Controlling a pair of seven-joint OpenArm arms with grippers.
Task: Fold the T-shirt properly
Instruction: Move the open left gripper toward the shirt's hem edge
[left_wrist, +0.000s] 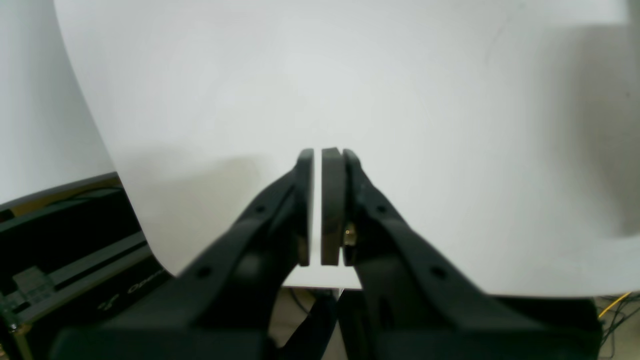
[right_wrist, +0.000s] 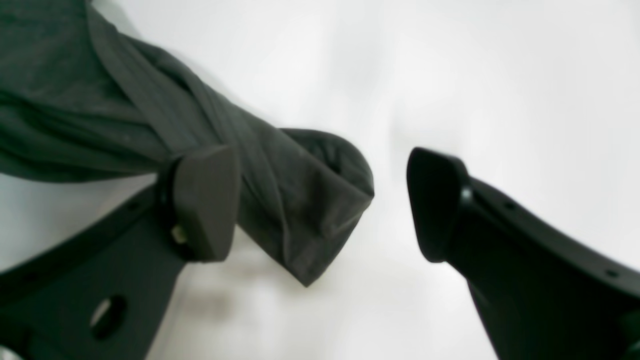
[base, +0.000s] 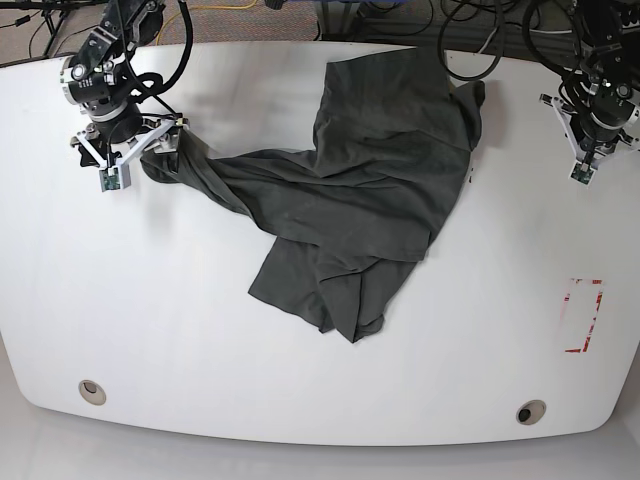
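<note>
We see the T-shirt lying crumpled across the white surface. Our right gripper has its fingers spread apart around a bunched sleeve end, while our left gripper hangs clenched over bare surface, well apart from the cloth.

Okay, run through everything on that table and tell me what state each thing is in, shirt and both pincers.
T-shirt: crumpled, unfolded, one end stretched toward the right pincer.
Right pincer: open, straddling the shirt's bunched end, not clamped.
Left pincer: shut, empty, over bare table, away from the shirt.
</note>
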